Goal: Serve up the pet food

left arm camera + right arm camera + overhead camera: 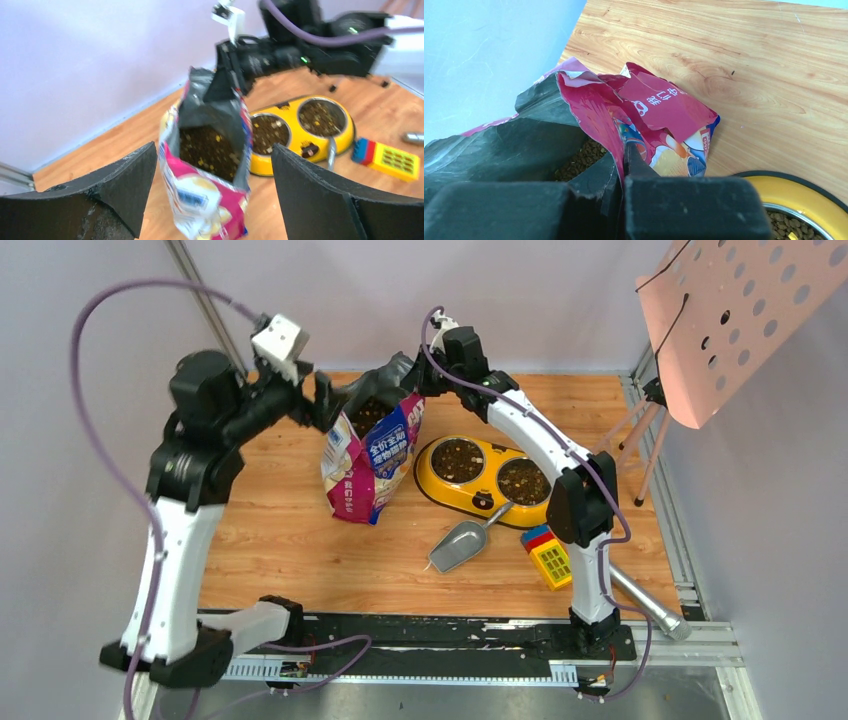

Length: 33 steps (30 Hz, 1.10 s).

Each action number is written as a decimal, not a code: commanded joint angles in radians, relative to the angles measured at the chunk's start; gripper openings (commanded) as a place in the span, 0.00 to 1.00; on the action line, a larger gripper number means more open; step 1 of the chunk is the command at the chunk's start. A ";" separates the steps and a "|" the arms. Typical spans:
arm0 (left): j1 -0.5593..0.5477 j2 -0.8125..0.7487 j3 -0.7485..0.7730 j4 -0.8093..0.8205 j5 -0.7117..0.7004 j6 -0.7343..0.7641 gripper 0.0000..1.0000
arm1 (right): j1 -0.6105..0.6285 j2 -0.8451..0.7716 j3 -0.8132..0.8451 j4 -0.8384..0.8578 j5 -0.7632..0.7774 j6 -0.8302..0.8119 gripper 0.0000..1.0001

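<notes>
Left wrist view: the left gripper (214, 150) stands wide and empty just before the bag (200, 200), which stands upright toward the far edge of the table (280, 560). Beyond it, the right gripper (227, 75) is pinched on the bag's far rim. The pet food (207, 147) lies loose inside; the bag looks soft, slippery and bottom-heavy, so I judge the rim the safest hold.

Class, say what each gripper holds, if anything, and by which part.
The right gripper is shut on the cat food bag, pinching the rim of its open top. The left gripper is open, holding nothing.
</notes>
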 commanded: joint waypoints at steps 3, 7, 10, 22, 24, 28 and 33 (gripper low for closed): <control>-0.018 -0.160 -0.261 -0.183 0.033 0.013 0.91 | 0.014 -0.048 0.035 0.017 0.068 0.074 0.02; -0.056 -0.168 -0.305 -0.171 0.001 0.015 0.91 | 0.020 -0.052 0.022 0.016 0.062 0.072 0.01; -0.078 -0.113 -0.277 -0.159 -0.015 -0.007 0.90 | 0.021 -0.064 0.001 0.016 0.068 0.074 0.00; -0.118 0.113 -0.053 -0.307 -0.169 -0.021 0.74 | 0.041 -0.073 -0.011 0.008 0.126 0.094 0.00; -0.118 0.142 -0.028 -0.339 -0.140 0.006 0.66 | 0.042 -0.075 -0.008 0.008 0.128 0.108 0.00; -0.119 0.185 -0.001 -0.429 -0.086 0.031 0.64 | 0.042 -0.078 -0.003 0.008 0.135 0.121 0.00; -0.120 0.155 -0.022 -0.431 -0.029 0.041 0.78 | 0.042 -0.070 -0.006 0.006 0.134 0.127 0.00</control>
